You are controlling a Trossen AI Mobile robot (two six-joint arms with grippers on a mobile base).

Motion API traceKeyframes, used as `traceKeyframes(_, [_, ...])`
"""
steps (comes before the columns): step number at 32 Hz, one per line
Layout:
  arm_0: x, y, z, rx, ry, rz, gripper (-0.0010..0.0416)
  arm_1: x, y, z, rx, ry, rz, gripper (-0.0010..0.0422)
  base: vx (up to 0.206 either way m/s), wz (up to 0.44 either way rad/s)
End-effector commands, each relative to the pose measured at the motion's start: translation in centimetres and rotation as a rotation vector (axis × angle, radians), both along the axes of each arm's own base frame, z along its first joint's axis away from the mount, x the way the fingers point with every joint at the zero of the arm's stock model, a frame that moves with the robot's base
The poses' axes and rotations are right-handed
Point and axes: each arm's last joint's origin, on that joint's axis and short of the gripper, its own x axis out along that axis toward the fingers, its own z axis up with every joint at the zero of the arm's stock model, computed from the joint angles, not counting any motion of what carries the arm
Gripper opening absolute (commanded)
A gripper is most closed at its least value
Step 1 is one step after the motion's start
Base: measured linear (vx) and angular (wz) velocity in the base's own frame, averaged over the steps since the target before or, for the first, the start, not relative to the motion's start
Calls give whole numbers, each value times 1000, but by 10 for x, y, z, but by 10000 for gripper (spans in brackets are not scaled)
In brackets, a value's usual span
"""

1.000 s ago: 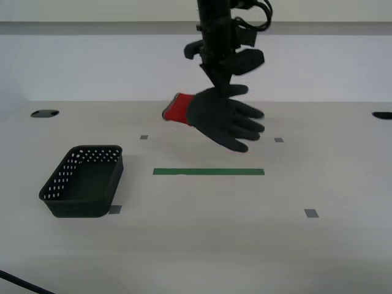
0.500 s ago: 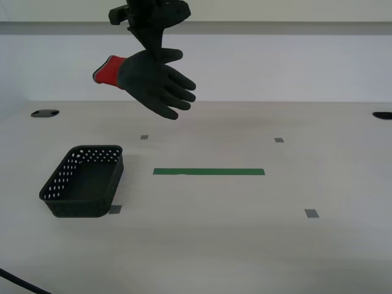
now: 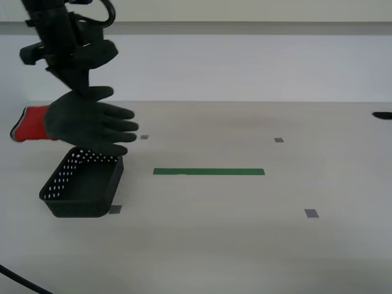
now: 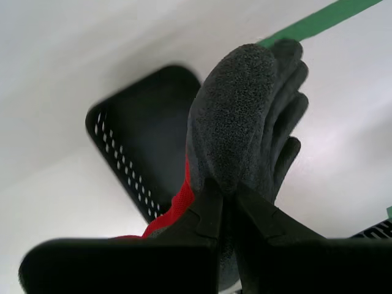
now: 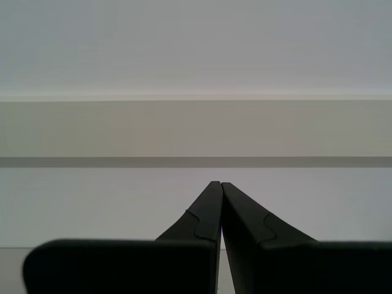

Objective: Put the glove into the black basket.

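Note:
My second gripper (image 3: 78, 89) is shut on the glove (image 3: 86, 125), a dark grey work glove with a red cuff (image 3: 27, 124). The glove hangs flat in the air just above the far end of the black basket (image 3: 82, 184), fingers toward the exterior view's right. In the second wrist view the glove (image 4: 245, 122) is pinched in my second gripper (image 4: 225, 196) with the basket (image 4: 144, 141) below it. My first gripper (image 5: 220, 187) is shut and empty, facing a wall; it does not show in the exterior view.
A green tape strip (image 3: 208, 172) lies on the white table to the basket's right. Small grey tape squares (image 3: 311, 213) mark the table. Dark holes sit at the table's far edge (image 3: 383, 115). A wall stands behind the table.
My second gripper has carried the glove from the table's middle to the exterior view's left, rising and then lowering to just over the basket.

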Motion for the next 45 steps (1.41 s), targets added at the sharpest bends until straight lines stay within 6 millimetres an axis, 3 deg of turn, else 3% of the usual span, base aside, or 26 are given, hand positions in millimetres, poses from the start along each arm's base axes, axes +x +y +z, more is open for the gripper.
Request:
traceKeyframes(1, [0, 0, 1, 0, -5, -1, 1, -8, 23, -11, 0, 6, 69, -1, 0, 0])
traceKeyframes(7, [0, 0, 1, 0, -5, -1, 1, -9, 37, -36, -17, -57, 152, -1, 0, 0])
traceKeyframes(15, [0, 0, 1, 0, -4, 0, 1, -3, 39, -37, 3, -126, 214, -1, 0, 0])
traceKeyframes(17, [0, 0, 1, 0, -3, -1, 1, 0, 40, -47, 20, -109, 230, -1, 0, 0])
traceKeyframes(21, [0, 0, 0, 0, -1, 0, 1, 8, 39, -96, 37, -9, 243, -1, 0, 0])
traceKeyframes(25, [0, 0, 1, 0, -5, 0, 1, 14, 39, -125, 37, -2, 251, -1, 0, 0])
traceKeyframes(32, [0, 0, 1, 0, -3, -1, 1, 14, 39, -131, 39, 7, 250, 2, 0, 0])
traceKeyframes(35, [0, 0, 1, 0, -3, -1, 0, 15, 39, -130, 41, 16, 249, 35, 0, 0])
traceKeyframes(41, [0, 0, 0, 0, -3, 0, 1, 20, 37, -116, 46, 110, 247, 223, 0, 0])
traceKeyframes(45, [0, 0, 1, 0, -3, -1, 1, 28, 37, -100, 54, 152, 247, 244, 0, 0])
